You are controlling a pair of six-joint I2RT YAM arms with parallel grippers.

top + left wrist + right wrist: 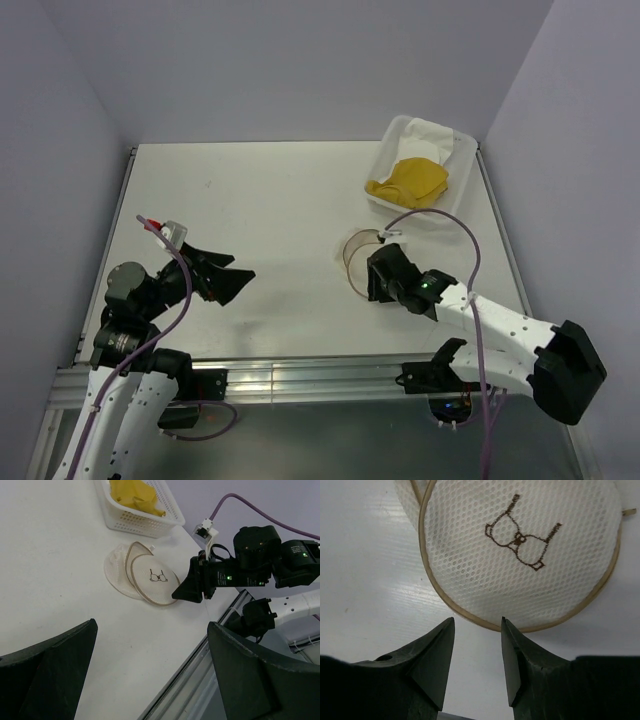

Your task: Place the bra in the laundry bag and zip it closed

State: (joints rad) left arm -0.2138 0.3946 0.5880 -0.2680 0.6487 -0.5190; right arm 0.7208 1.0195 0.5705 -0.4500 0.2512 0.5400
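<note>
The bench (270, 190) lies bare across its middle and far left, an open lane between the left pincer (225, 285) and the laundry bag (358, 250). Just beyond the bag stands the white tray (381, 165), with only a narrow strip between them. The right pincer (477, 622), fingers parted, blocks the bag's near rim. A purple cable (450, 225) arcs beside the tray. Walls close 3 sides.
</note>
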